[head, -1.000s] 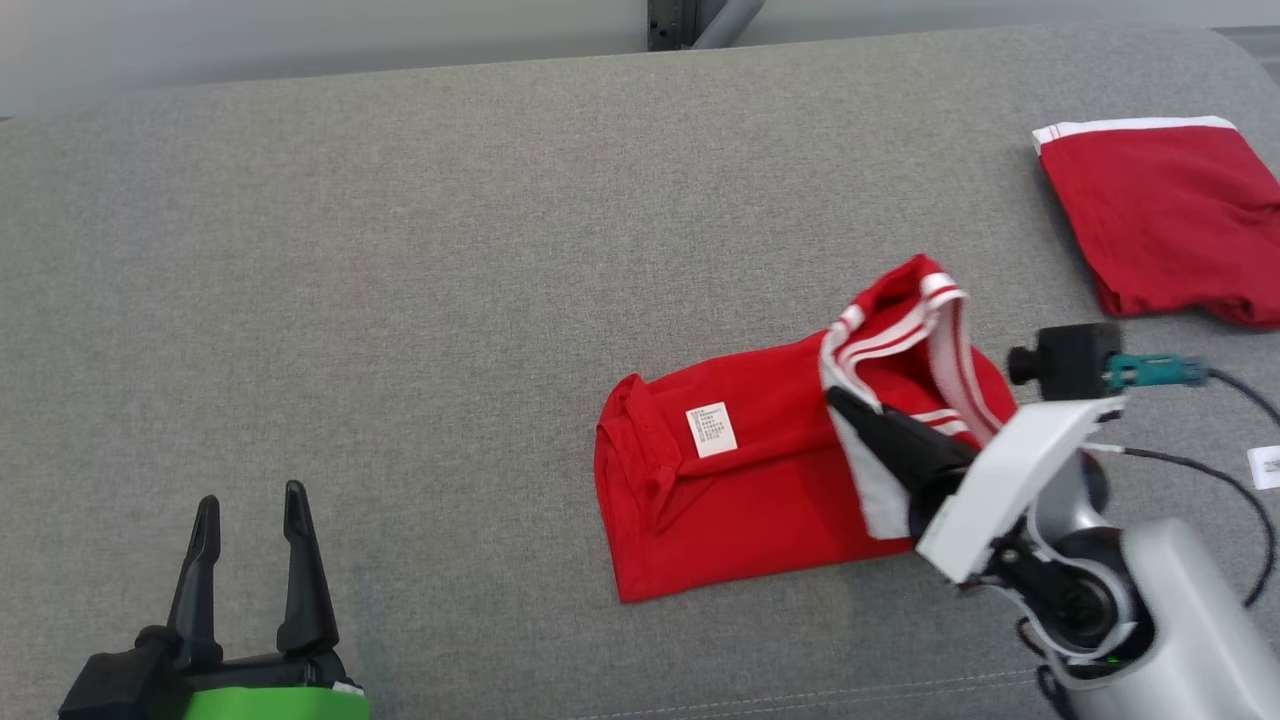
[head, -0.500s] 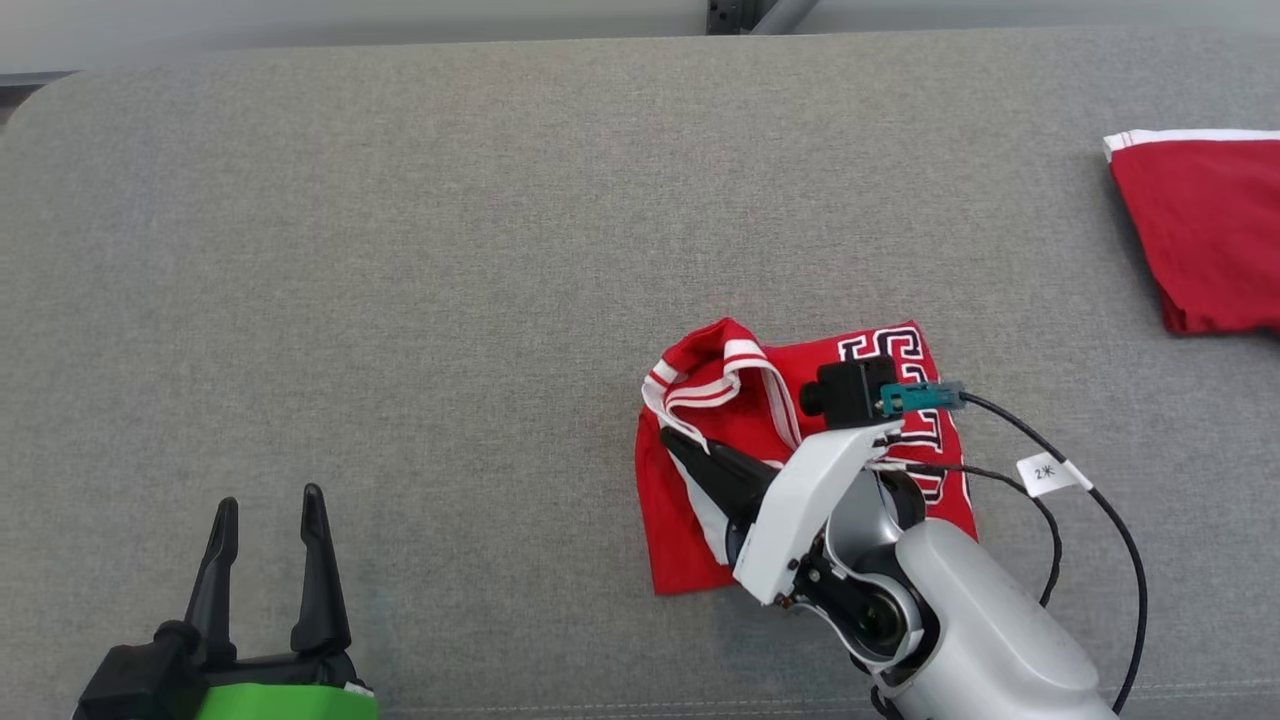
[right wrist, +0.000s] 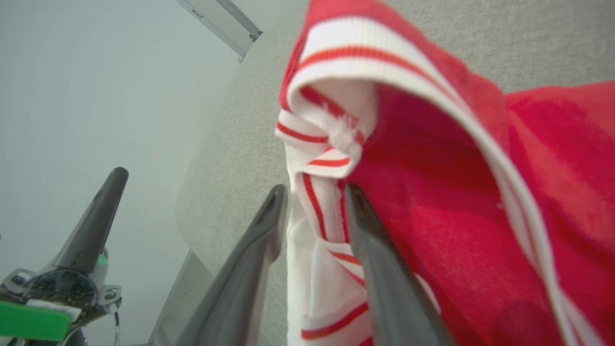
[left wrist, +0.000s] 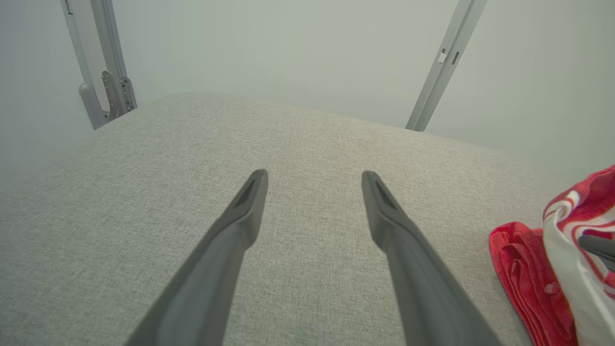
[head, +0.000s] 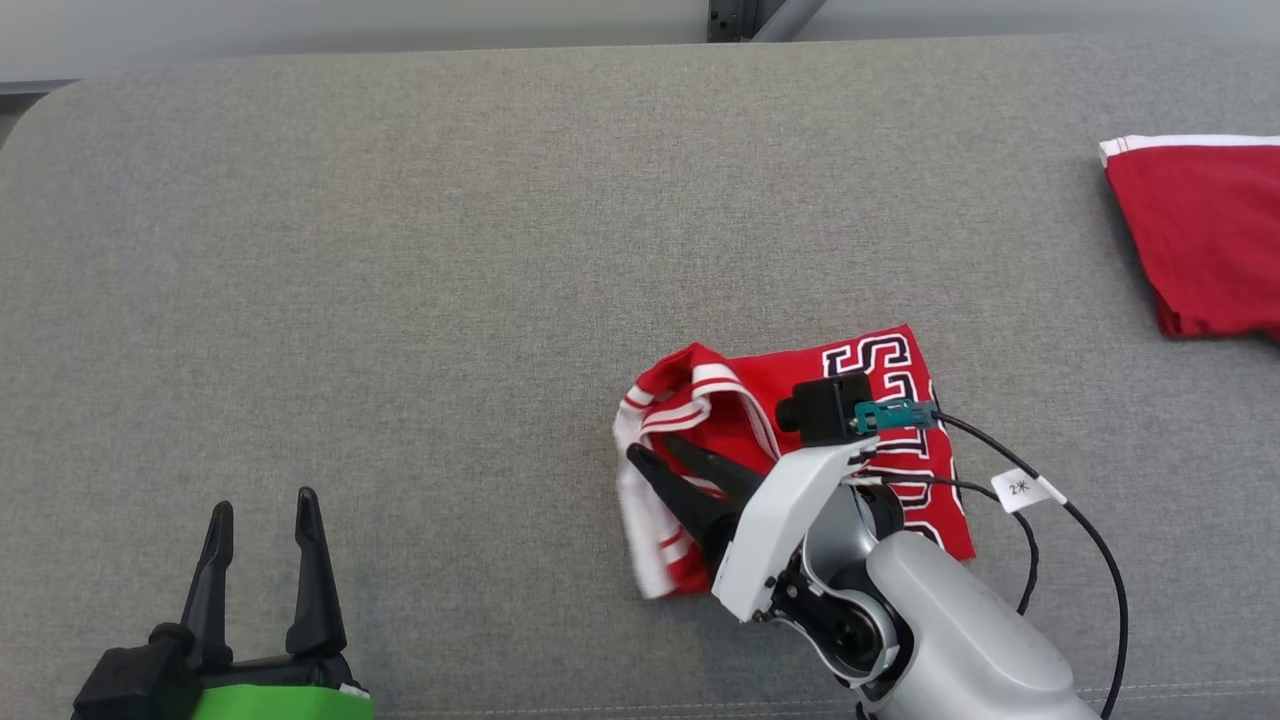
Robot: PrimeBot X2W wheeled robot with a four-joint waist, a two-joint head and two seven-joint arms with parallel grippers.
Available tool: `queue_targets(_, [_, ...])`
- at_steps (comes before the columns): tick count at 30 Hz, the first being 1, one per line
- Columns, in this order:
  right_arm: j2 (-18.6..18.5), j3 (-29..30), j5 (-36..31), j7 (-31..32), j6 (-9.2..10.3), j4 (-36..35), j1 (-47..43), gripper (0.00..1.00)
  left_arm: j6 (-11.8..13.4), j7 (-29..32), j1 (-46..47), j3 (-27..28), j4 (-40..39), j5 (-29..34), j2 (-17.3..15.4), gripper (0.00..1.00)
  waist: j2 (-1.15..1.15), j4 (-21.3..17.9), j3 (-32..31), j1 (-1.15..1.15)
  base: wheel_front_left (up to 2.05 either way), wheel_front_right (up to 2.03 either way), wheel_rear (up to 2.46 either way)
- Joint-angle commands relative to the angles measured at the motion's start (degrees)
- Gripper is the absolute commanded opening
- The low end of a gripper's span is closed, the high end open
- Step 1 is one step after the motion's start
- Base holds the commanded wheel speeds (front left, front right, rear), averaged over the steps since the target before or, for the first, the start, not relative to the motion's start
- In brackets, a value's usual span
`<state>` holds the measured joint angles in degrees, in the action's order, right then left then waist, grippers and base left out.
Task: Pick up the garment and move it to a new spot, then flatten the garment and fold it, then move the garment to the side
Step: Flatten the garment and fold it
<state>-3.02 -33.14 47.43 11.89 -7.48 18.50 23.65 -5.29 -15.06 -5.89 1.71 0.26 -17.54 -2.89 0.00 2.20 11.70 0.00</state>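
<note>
Two right gripper [right wrist: 315,191] fingers [right wrist: 259,250] astride garment [right wrist: 432,230] trim, perhaps touching, wrist view

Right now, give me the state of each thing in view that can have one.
garment: folded over, rumpled, lying on the cushion.
far garment: folded, lying flat at the right edge.
left tool: open, empty.
right tool: fingers parted, the garment's striped trim between them.
</note>
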Motion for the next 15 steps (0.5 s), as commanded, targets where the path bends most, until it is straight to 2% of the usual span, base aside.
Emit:
queue_targets(1, [-0.7,-0.3,-0.1,-0.9,0.00,-1.1,-0.4,1.00,0.1,-0.1,-0.1,0.3,0.0,0.2,-0.1,1.00,0.00,-0.2,-0.3,0.00,0.00,0.00,0.00])
queue_targets(3, [-2.4,-1.2,-0.3,-2.0,0.00,-3.9,-1.2,1.00,0.0,-0.1,-0.5,0.7,-0.1,0.5,-0.1,1.00,0.00,-0.3,-0.7,0.00,0.00,0.00,0.00])
queue_targets(8, [-10.3,-0.5,-1.2,-4.4,0.00,-13.3,-5.7,1.00,0.3,-0.1,-1.9,2.0,-1.1,0.5,-0.1,1.00,0.00,-0.8,-2.3,0.00,0.00,0.00,0.00])
queue_targets(11, [-15.3,3.7,-4.6,-6.6,0.00,-17.7,-9.3,1.00,0.7,-0.1,-3.0,2.7,-2.0,0.1,-0.1,1.00,0.00,-1.7,-3.2,0.00,0.00,0.00,0.00])
queue_targets(15, [-17.9,11.8,-10.4,-10.2,0.00,-20.4,-13.7,1.00,1.1,0.0,-4.2,3.0,-3.3,-0.1,-0.1,1.00,0.00,-3.2,-4.6,0.00,0.00,0.00,0.00])
